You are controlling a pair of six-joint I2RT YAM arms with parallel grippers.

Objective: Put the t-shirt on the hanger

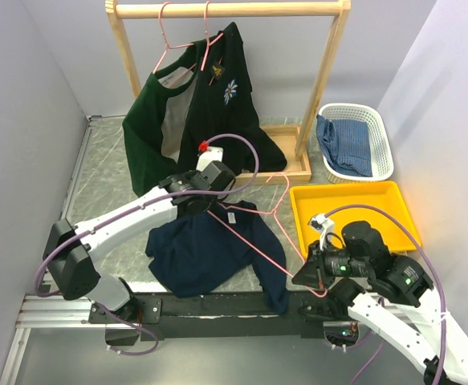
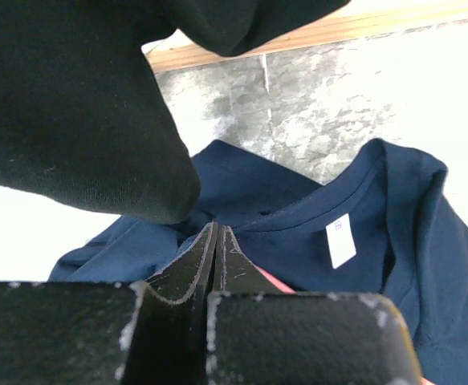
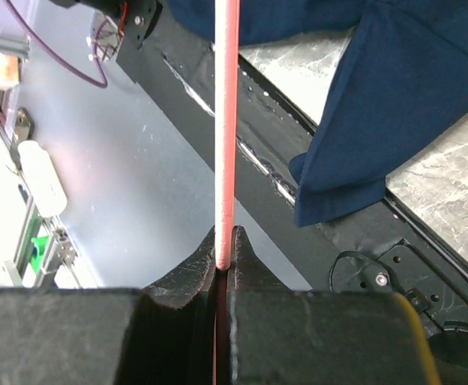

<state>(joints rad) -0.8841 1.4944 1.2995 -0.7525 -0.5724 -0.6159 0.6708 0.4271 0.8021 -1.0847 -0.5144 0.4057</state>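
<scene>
The navy t-shirt (image 1: 205, 249) lies crumpled on the table's near side, one sleeve (image 3: 378, 104) hanging over the front edge. My left gripper (image 1: 207, 202) is shut at its neck, the fingertips (image 2: 216, 234) pinching the collar close to the white label (image 2: 340, 241). The pink wire hanger (image 1: 258, 241) runs slantwise across the shirt, its hook (image 1: 278, 204) toward the yellow tray. A short stretch of the hanger (image 2: 278, 281) shows under the collar. My right gripper (image 1: 315, 278) is shut on the hanger's wire (image 3: 226, 120) just off the table's front edge.
A wooden rack (image 1: 225, 10) at the back carries two pink hangers with dark green garments (image 1: 193, 104); one sleeve (image 2: 81, 120) hangs right beside my left gripper. A white basket (image 1: 382, 132) with blue checked cloth (image 1: 344, 144) and a yellow tray (image 1: 354, 208) stand right.
</scene>
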